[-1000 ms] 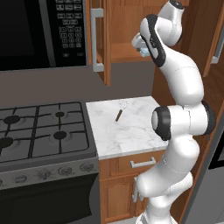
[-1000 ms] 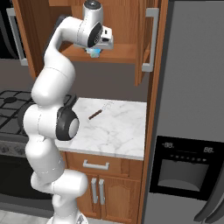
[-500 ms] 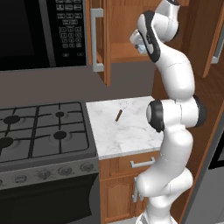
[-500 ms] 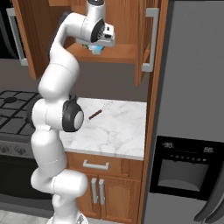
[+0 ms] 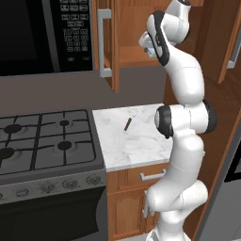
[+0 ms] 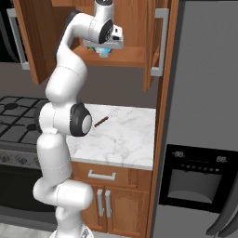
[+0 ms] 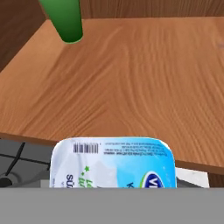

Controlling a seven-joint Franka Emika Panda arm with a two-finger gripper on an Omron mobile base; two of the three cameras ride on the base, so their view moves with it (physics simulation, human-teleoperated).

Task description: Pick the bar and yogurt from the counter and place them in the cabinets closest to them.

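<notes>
Gripping one yogurt (image 7: 113, 162), tool (image 6: 104, 50) clamped at cabinet shelf (image 7: 144, 78); one green cup (image 7: 63, 18).

Black gas stove (image 5: 44, 141) at 9 o'clock, black microwave (image 5: 44, 35) above it at 10 o'clock, thin brown stick (image 5: 128, 124) lying mid-frame, green cup (image 7: 63, 19) at 11 o'clock in hand view, grey fridge (image 6: 204, 93) at 3 o'clock, black oven (image 6: 193, 186) below

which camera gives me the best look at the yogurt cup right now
The hand view: the yogurt sits large and close, label and barcode readable, at the front edge of the cabinet shelf. The right base view shows just a small blue-green bit under the gripper. In the left base view it is a pale sliver beside the arm.
</notes>
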